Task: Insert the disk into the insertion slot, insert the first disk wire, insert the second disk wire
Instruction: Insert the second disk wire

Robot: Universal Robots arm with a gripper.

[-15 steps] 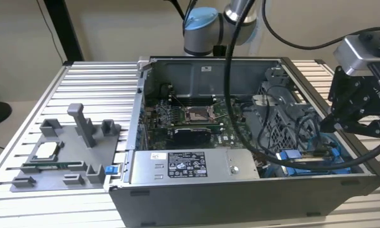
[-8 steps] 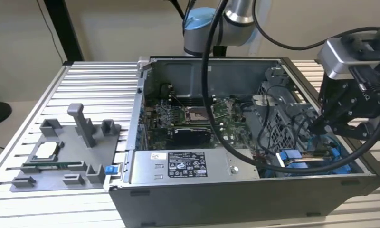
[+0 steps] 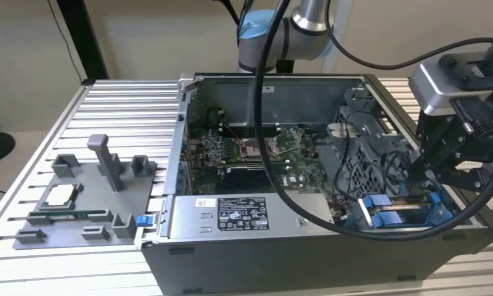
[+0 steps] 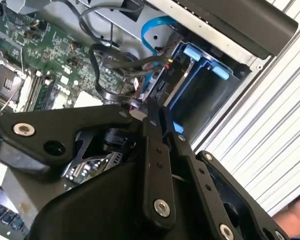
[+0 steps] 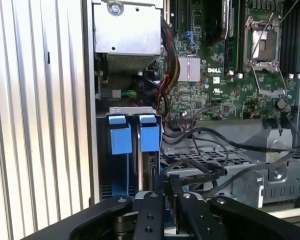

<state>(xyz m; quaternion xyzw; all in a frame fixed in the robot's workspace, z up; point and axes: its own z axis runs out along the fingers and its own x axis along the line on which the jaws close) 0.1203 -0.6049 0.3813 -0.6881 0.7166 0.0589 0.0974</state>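
Observation:
The disk sits upright in the insertion slot at the case corner, and its bright blue frame (image 5: 150, 137) (image 4: 200, 55) (image 3: 386, 209) stands beside a second blue frame (image 5: 121, 140). My gripper (image 5: 170, 187) (image 4: 157, 112) (image 3: 431, 169) hovers right at the disk's edge. Its fingers (image 5: 152, 210) are pressed close together, and a black connector at the end of a flat black disk wire (image 5: 195, 172) (image 4: 107, 95) appears pinched between the tips. A light blue wire (image 4: 150, 30) curves down toward the disk.
The open computer case (image 3: 271, 259) lies on a slatted metal table (image 3: 123, 105). Inside are the motherboard (image 3: 246, 154), a grey labelled power-supply box (image 3: 230, 216) and tangled black cables (image 3: 370, 166). A grey fixture tray (image 3: 82, 203) lies at the exterior view's left. A hand (image 4: 295, 220) shows past the case.

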